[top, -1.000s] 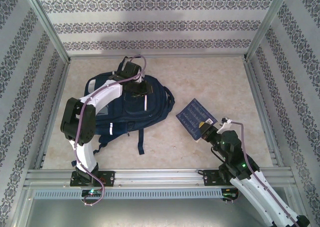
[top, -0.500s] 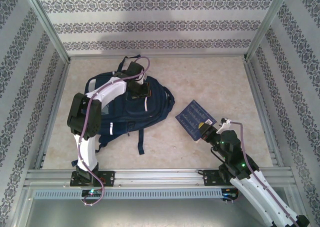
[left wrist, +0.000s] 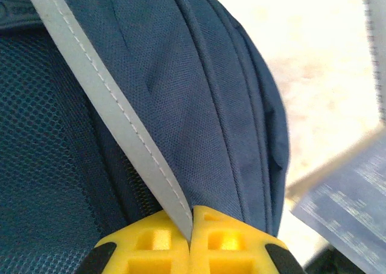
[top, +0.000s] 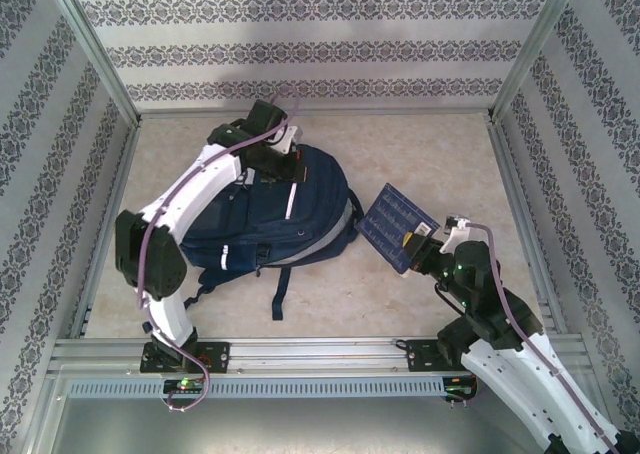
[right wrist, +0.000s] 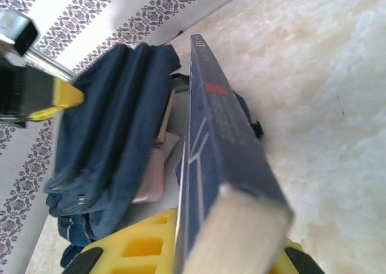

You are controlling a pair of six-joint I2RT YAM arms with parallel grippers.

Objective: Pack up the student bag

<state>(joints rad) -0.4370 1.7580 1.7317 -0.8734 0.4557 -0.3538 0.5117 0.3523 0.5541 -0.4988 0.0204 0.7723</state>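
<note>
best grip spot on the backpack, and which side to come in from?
Pinch the loose fabric fold beside the white stripe near the backpack top, coming down from above. The bag is held open and is far too wide to span, but its cloth ridges into thin folds. The left claw is shut on just such a fold, on the side toward the book.

Navy-blue student bag here, with a pale grey stitched stripe cutting across the weave. The book shows a dark blue cover printed in rows of pale marks, with a red patch on the spine. Underneath sits a cream marbled table, and the walls are white with dark floral bands.
</note>
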